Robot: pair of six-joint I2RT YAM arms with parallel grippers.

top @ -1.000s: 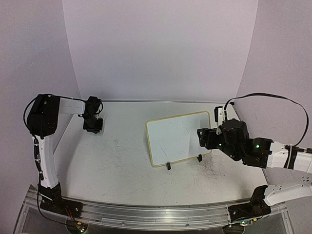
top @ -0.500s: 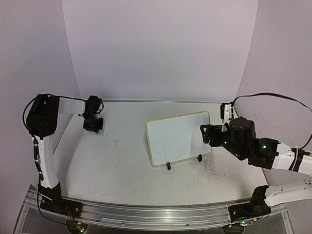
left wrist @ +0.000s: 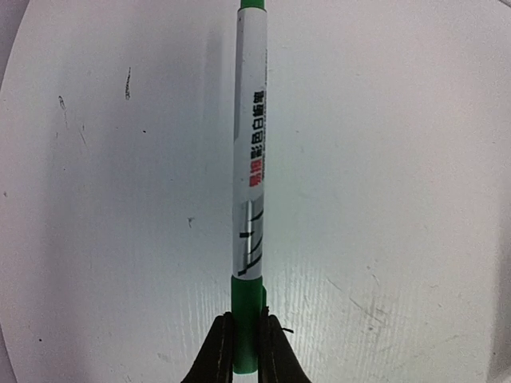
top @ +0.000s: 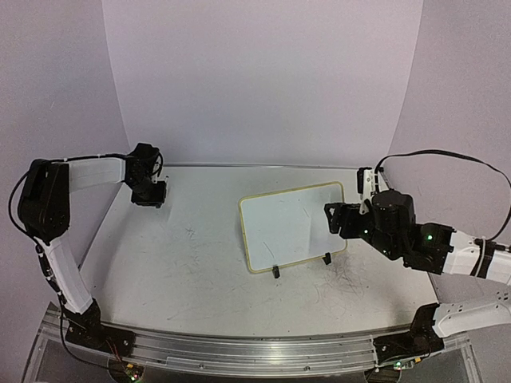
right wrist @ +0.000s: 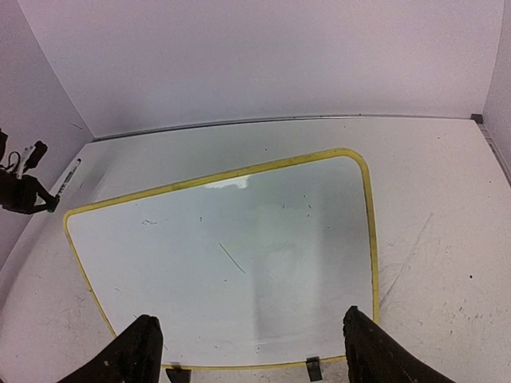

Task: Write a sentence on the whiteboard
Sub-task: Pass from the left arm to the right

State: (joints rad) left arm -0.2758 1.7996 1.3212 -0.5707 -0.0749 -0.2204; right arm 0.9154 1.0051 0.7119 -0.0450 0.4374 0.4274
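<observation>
At the far left of the scuffed white table (top: 200, 263), the left gripper (top: 149, 194) is pinched tight on the green end of a white-barrelled marker pen (left wrist: 249, 183). Right of centre lies the small, rectangular, yellow-framed whiteboard (top: 287, 227). The right gripper (top: 334, 219) hangs at the board's right edge, spread wide and holding nothing.

Looks like a robotics lab cell: plain lavender backdrop (top: 263, 80) curving round a scuffed white bench (top: 200, 263), robot arms (top: 64, 271) bolted to an aluminium rail (top: 255, 355) (cables (top: 447, 157) trailing).
</observation>
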